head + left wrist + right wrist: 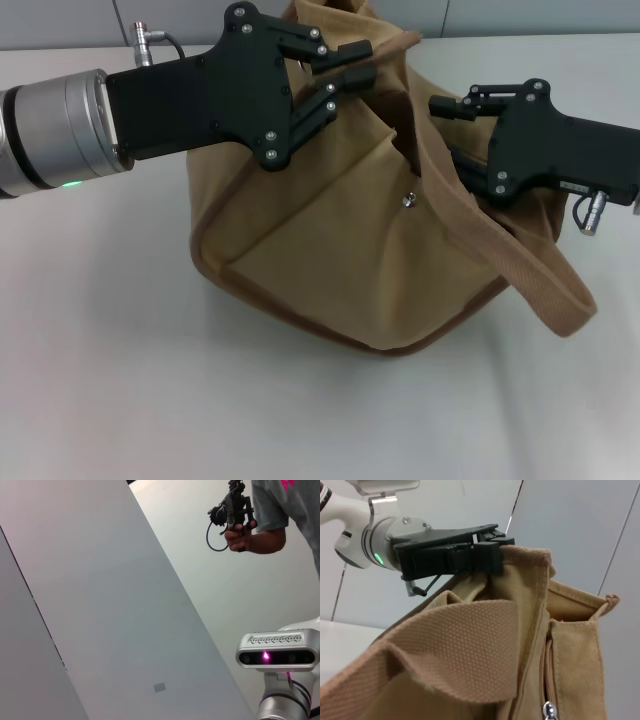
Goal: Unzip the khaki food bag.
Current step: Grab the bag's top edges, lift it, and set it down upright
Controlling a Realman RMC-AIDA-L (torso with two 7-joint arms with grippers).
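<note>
Left pincer (352, 68) pinches the khaki food bag (340, 250) rim at 12 o'clock; right pincer (452, 130), can't tell its gap, sits at 2; zipper (547, 680) looks closed, so unzipping's all ahead.

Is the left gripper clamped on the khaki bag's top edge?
Yes, the left gripper pinches the khaki food bag at its upper rim.

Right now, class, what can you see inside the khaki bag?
Nothing: the bag is folded over itself, hiding its inside. The left gripper pinches its top edge.
</note>
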